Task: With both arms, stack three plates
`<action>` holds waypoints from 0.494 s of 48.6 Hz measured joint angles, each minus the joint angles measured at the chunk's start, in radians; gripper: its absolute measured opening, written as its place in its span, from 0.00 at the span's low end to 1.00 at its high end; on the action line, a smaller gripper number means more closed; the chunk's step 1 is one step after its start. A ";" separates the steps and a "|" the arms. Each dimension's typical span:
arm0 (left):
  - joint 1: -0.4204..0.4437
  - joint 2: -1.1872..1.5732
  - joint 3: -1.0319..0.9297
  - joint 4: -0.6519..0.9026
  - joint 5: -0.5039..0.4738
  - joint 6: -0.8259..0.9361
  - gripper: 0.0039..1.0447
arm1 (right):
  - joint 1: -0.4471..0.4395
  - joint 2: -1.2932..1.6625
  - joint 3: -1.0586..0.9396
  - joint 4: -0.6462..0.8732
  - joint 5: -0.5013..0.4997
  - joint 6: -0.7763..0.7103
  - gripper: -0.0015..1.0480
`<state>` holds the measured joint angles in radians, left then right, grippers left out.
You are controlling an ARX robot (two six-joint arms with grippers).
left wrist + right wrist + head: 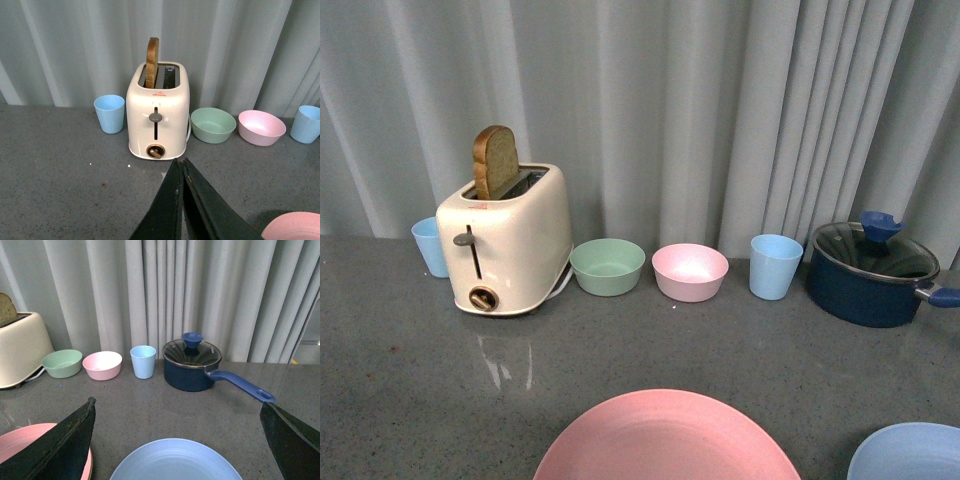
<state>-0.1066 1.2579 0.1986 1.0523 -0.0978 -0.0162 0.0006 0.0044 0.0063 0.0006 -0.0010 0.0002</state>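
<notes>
The pink plate (665, 440) lies at the near edge of the grey table, in the middle. The light blue plate (910, 455) lies to its right. The beige plate is not in view. Neither gripper shows in the front view. My left gripper (180, 161) is shut and empty above bare table, with the pink plate's rim (295, 227) off to its side. My right gripper (177, 402) is wide open above the far edge of the light blue plate (175, 462). The pink plate (22, 437) shows beside one finger.
Along the curtain at the back stand a blue cup (430, 245), a cream toaster (510, 240) with a bread slice, a green bowl (607, 266), a pink bowl (689, 271), another blue cup (774, 266) and a dark blue lidded pot (870, 272) with a long handle (242, 385).
</notes>
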 joint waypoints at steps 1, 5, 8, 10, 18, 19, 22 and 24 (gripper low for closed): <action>0.002 -0.003 -0.007 0.011 0.000 0.002 0.03 | 0.000 0.000 0.000 0.000 0.000 0.000 0.93; 0.016 -0.032 -0.054 0.021 0.010 0.006 0.03 | 0.000 0.000 0.000 0.000 0.000 0.000 0.93; 0.029 -0.085 -0.087 -0.014 0.021 0.007 0.03 | 0.000 0.000 0.000 0.000 0.000 0.000 0.93; 0.051 -0.128 -0.101 -0.039 0.054 0.008 0.03 | 0.000 0.000 0.000 0.000 0.000 0.000 0.93; 0.103 -0.264 -0.137 -0.131 0.092 0.009 0.03 | 0.000 0.000 0.000 0.000 0.000 0.000 0.93; 0.103 -0.272 -0.139 -0.138 0.093 0.009 0.03 | 0.000 0.000 0.000 0.000 0.000 0.000 0.93; 0.104 -0.320 -0.152 -0.177 0.095 0.009 0.03 | 0.000 0.000 0.000 0.000 -0.001 0.000 0.93; 0.104 -0.353 -0.159 -0.202 0.095 0.009 0.03 | 0.000 0.000 0.000 0.000 0.000 0.000 0.93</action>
<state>-0.0029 0.9051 0.0395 0.8501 -0.0032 -0.0071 0.0006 0.0044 0.0063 0.0006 -0.0013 -0.0002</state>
